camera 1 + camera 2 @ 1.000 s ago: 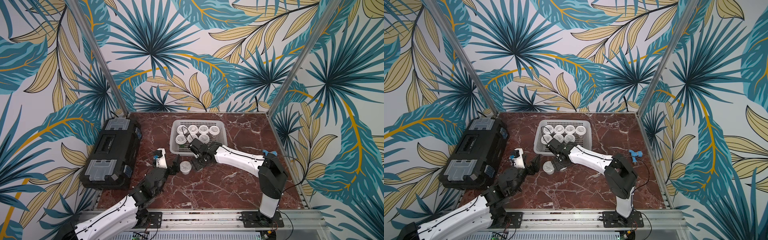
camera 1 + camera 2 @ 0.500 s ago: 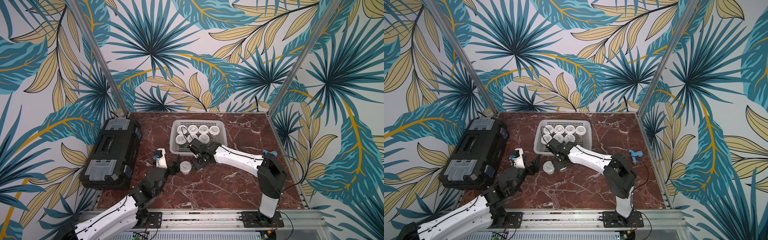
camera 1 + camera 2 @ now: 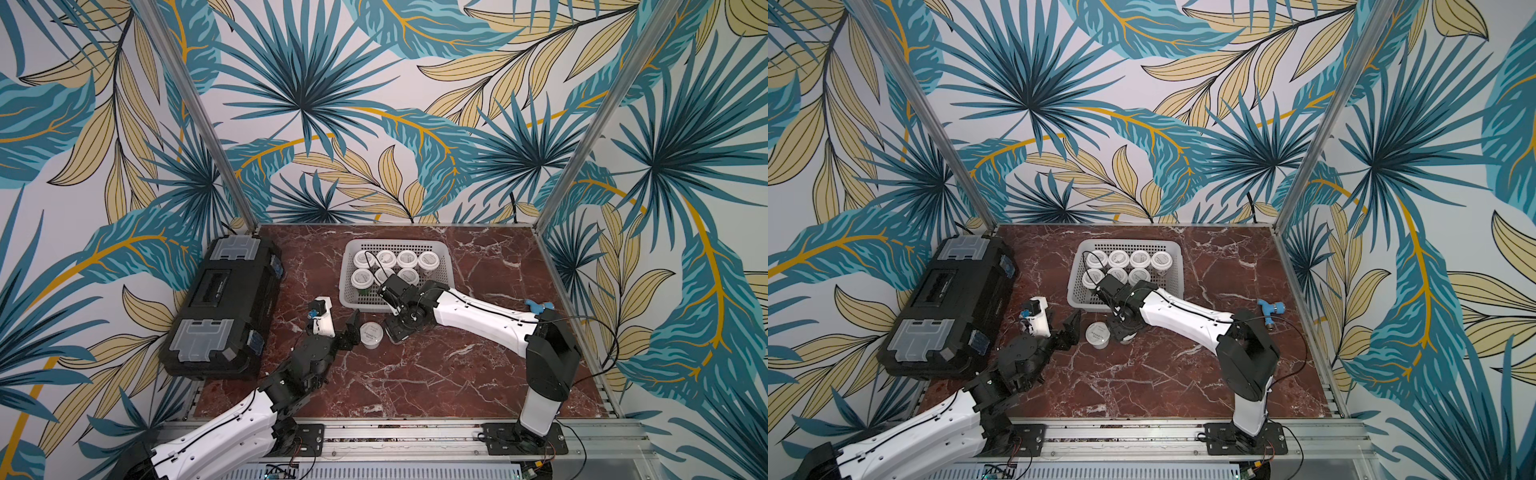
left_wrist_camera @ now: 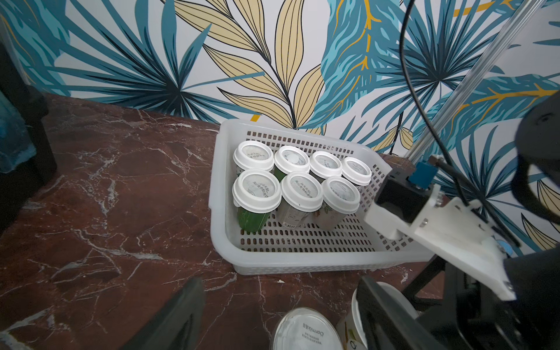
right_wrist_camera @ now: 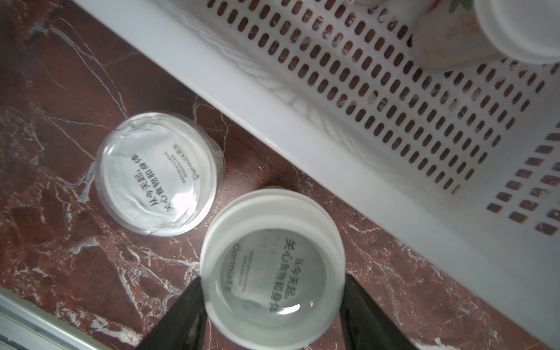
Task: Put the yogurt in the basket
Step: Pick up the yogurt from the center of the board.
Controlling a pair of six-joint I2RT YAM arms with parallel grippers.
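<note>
Right gripper (image 5: 272,291): fingers clamped on either side of held yogurt cup (image 5: 272,257), upright just above marble surface (image 3: 415,374), just outside near wall of basket (image 3: 444,270). Free yogurt cup (image 3: 372,334) just beside it, untouched, close ahead of left gripper (image 4: 278,306), fingers spread, gripping nothing. Seven yogurt cups (image 4: 298,194) upright inside basket, two rows. Against a second ago: arms, free yogurt cup, basket in same spots.
</note>
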